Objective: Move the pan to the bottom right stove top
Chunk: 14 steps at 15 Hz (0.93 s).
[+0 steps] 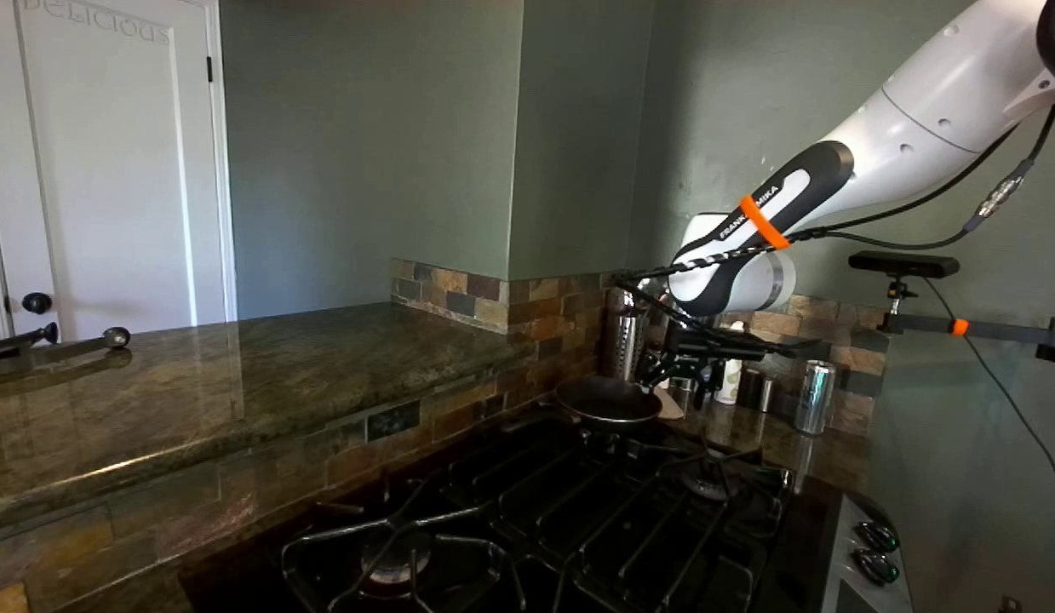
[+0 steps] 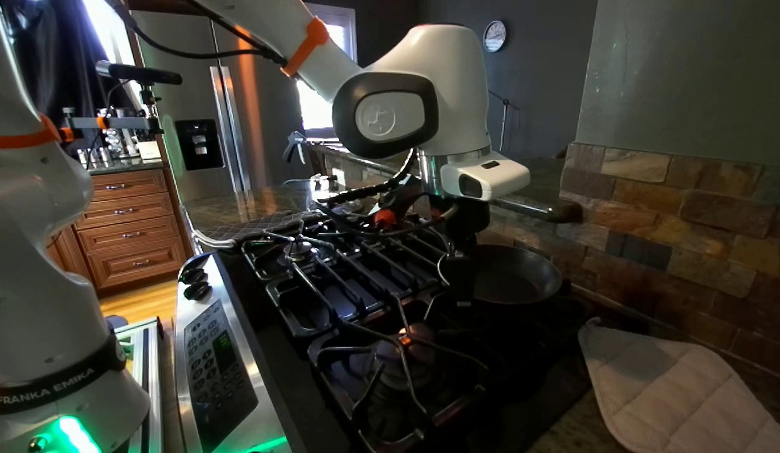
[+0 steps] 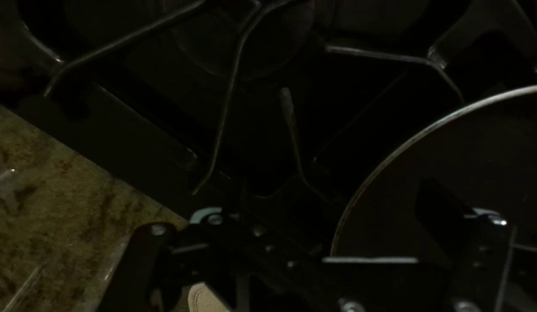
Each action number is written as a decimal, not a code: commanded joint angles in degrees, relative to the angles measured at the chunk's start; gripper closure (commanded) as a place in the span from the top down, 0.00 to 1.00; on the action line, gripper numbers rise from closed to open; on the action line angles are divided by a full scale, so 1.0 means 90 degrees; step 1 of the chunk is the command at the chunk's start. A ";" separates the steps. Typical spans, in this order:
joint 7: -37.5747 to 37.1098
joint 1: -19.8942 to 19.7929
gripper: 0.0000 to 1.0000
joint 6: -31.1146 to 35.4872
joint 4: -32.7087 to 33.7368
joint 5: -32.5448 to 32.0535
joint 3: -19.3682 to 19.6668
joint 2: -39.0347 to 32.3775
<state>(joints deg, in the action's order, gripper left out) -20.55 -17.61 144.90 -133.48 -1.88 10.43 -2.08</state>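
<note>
Two fingers (image 3: 450, 225) stand well apart, apparently empty, seemingly astride the rim of the pan (image 2: 515, 275), which sits at two o'clock from the likely target burner (image 2: 402, 358) in an exterior view. Grasping seems in hand; next calls for closing, lifting, then carrying toward eight o'clock.

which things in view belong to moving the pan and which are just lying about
For the job:
dark frying pan
Robotiq gripper
gas burner, likely the bottom right target

Just lying about:
pale quilted pot holder or mitt
shiny steel canister
white bottle
</note>
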 commanded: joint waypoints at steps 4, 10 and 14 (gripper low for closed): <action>-0.0065 0.0238 0.86 -0.0076 0.0350 0.0464 0.0186 -0.0381; -0.0105 0.0341 0.33 -0.0085 0.0505 0.0590 0.0203 -0.0565; -0.0132 0.0370 0.05 -0.0072 0.0544 0.0595 0.0227 -0.0641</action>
<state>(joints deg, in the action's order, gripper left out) -20.71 -15.57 144.90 -129.83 2.84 11.32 -6.48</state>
